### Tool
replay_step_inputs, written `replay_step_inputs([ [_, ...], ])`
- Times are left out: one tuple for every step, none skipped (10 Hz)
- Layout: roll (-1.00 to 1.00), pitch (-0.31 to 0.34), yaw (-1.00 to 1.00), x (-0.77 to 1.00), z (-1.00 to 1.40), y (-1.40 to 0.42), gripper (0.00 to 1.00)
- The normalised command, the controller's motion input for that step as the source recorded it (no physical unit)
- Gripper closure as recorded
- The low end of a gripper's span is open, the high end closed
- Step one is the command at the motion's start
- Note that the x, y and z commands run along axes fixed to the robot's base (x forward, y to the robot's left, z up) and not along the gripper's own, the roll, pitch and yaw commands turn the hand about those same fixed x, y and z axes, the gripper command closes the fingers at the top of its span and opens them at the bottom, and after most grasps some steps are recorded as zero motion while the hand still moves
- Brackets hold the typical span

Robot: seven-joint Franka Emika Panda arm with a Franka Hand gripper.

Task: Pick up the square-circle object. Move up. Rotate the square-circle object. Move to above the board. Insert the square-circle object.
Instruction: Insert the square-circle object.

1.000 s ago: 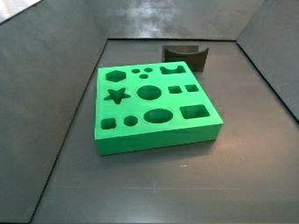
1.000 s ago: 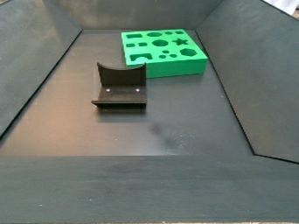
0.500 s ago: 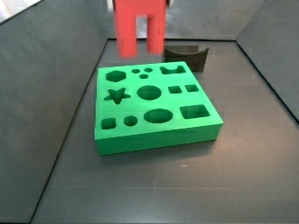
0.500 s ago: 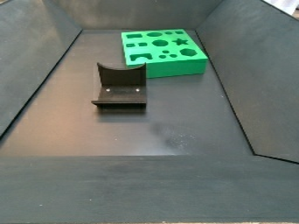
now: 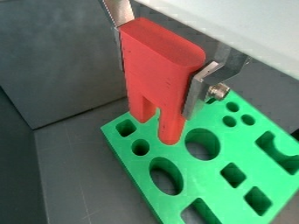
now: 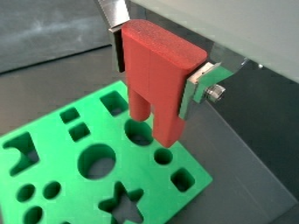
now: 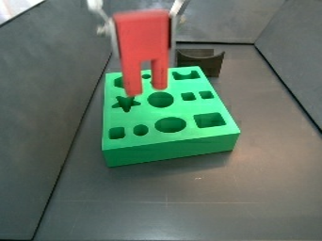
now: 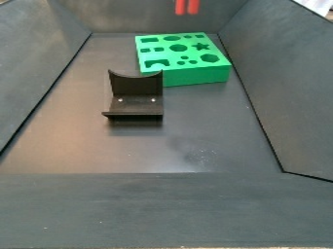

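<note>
The gripper [image 6: 158, 66] is hanging above the board [image 7: 176, 141], its flat silver fingers [image 5: 216, 77] clamping the squarish upper block of the square-circle object [image 5: 158, 74] from both sides. The red piece is pointing its two legs downward, one rounded and one square, and both tips are standing clear of the green top in both wrist views. In a side view the square-circle object [image 7: 141, 49] is appearing blurred over the slab's far half. The board [image 8: 182, 56] is lying near the far right corner of the floor, and the fixture [image 8: 132, 95] is standing apart from it, nearer the middle.
</note>
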Motion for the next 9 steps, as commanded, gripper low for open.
replay_step_inputs([
  [0.00, -0.210, -0.06, -0.37, -0.88, 0.00, 1.00],
  [0.04, -0.273, -0.02, -0.51, -0.76, -0.01, 1.00],
  [0.13, -0.274, -0.02, -0.43, -0.71, -0.15, 1.00],
  [0.26, -0.156, -0.11, -0.21, -0.58, -0.24, 1.00],
  [0.30, -0.106, -0.15, -0.17, -0.51, -0.33, 1.00],
  [0.35, -0.084, -0.13, -0.14, -0.44, -0.39, 1.00],
  [0.43, 0.000, -0.15, -0.01, -0.19, -0.40, 1.00],
  [0.45, 0.064, -0.14, 0.00, -0.12, -0.33, 1.00],
  [0.18, 0.000, 0.00, 0.00, -0.30, -0.01, 1.00],
])
